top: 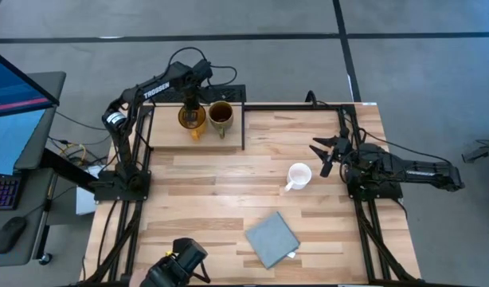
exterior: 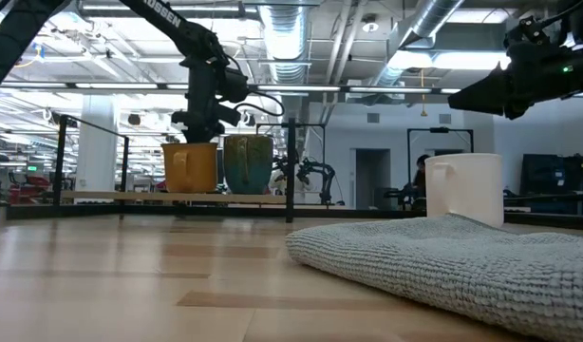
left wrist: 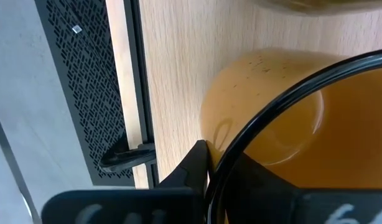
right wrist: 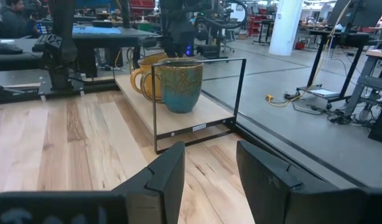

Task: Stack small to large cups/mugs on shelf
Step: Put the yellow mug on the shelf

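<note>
High view: left tool (top: 192,112) pinches yellow mug (top: 193,121) (on shelf (top: 169,131)).

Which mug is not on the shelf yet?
The white mug. It stands alone on the table near the open right gripper, while the yellow mug and olive mug sit side by side on the shelf.

On the shelf (top: 169,135) the yellow mug (top: 192,119) and brown mug (top: 221,116) stand side by side. The left gripper (top: 191,105) is over the yellow mug. The white mug (top: 299,175) stands near the right gripper (top: 321,157), beside a grey cloth (top: 271,238).
</note>
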Tool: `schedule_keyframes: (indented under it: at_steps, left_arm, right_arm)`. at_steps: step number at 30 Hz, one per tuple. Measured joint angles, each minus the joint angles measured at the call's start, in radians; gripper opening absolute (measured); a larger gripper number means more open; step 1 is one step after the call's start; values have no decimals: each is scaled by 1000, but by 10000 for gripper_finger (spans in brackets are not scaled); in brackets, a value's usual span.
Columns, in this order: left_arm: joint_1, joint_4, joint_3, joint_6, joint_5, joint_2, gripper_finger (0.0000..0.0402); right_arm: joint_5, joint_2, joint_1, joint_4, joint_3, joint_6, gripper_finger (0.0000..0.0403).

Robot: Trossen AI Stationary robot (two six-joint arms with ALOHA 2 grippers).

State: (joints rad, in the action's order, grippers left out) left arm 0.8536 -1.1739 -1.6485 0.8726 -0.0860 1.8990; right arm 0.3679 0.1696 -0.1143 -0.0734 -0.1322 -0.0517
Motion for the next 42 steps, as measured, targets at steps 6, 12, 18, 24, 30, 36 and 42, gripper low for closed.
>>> schedule_keyframes:
  at_steps: [6, 12, 18, 24, 30, 36, 42]
  left_arm:
    - [1, -2, -4, -15, 6, 28, 7]
    - [2, -12, -10, -28, 1, 57, 9]
    - [1, -4, -32, -43, -10, 65, 33]
    - [-5, 9, -31, -74, 1, 75, 70]
    - [-3, -4, -32, -85, 2, 73, 67]
    - [-5, -14, -33, -117, -72, 71, 60]
    - [-2, -32, -35, -119, -72, 69, 60]
  right_arm:
    - [0, 0, 0, 0, 0, 0, 169]
    - [0, 0, -1, 0, 0, -1, 169]
    - [0, 0, -2, 0, 0, 0, 169]
    - [0, 0, -2, 0, 0, 0, 169]
    - [0, 0, -2, 0, 0, -1, 169]
    - [0, 0, -2, 0, 0, -1, 169]
    - [0, 0, -2, 0, 0, -1, 169]
